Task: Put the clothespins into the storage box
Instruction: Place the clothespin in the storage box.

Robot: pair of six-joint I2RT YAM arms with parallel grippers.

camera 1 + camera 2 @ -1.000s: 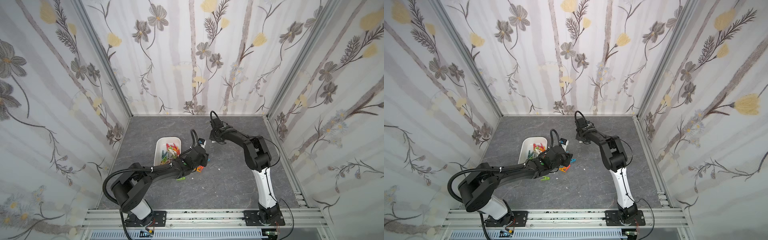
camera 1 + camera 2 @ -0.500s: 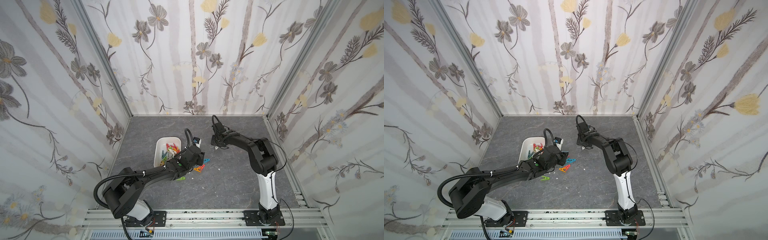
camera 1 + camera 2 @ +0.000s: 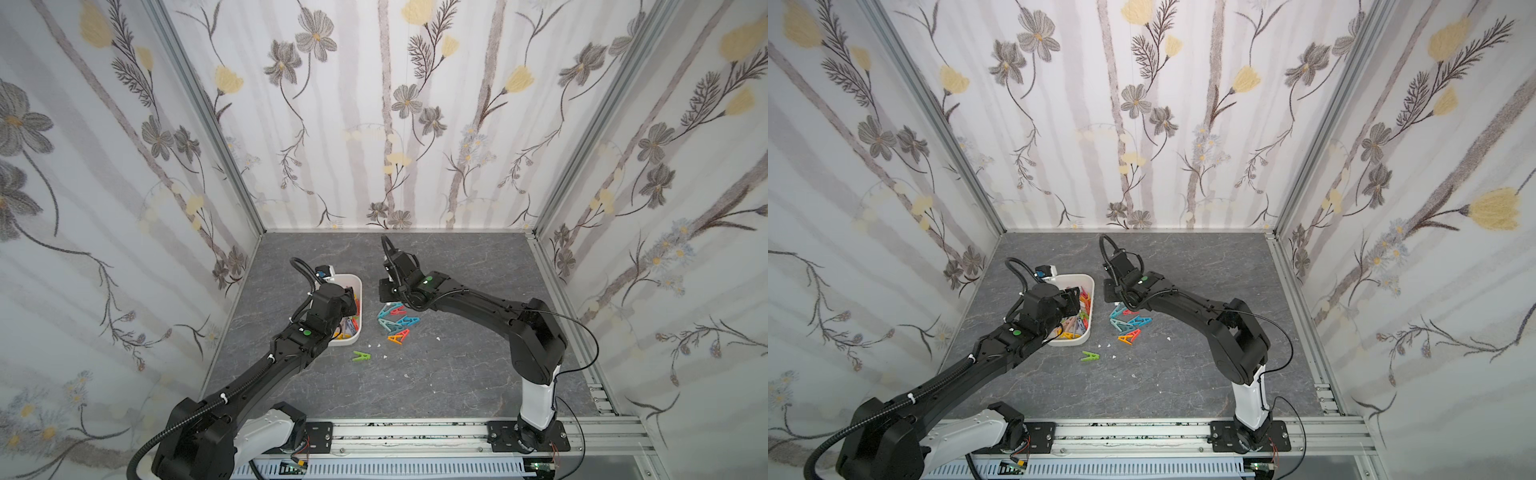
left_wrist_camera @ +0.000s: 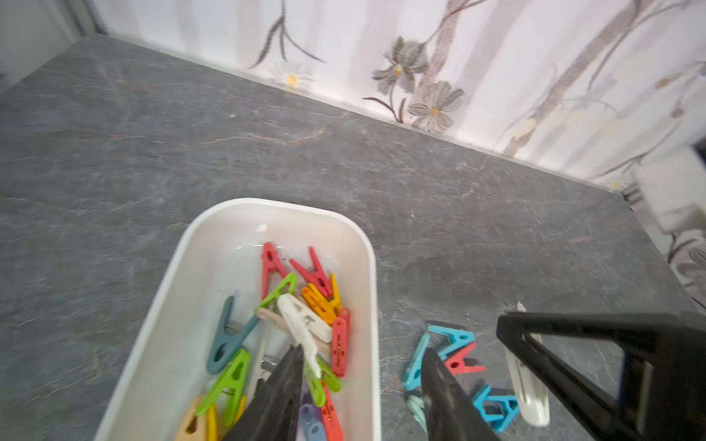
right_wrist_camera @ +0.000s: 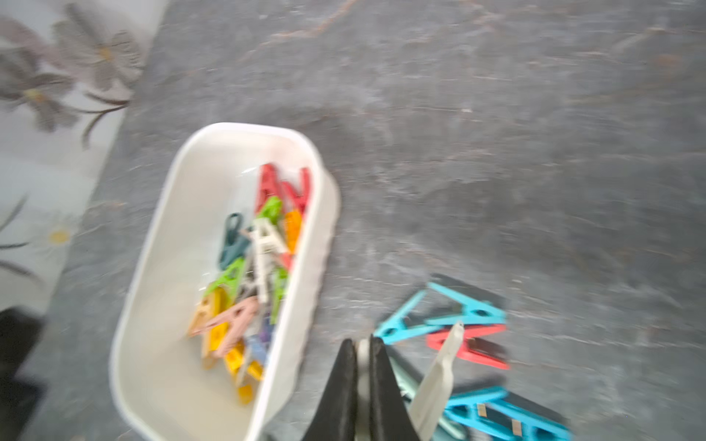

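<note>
Right gripper is pinching a white clothespin by one leg, just beside the storage box, which is sitting toward the table's left edge. Left gripper is hovering half-spread and empty, straddling the box wall. Arms are risking collision and the peg is risking slipping. Loose clothespins are crowding that wall. Free room is lying toward the far and right edges.

Left side of the storage box bare inside, right side heaped with clothespins, left gripper hanging over its right-hand wall, loose clothespins and the right gripper crowding the strip just beside that wall, tabletop open behind and to the right.
</note>
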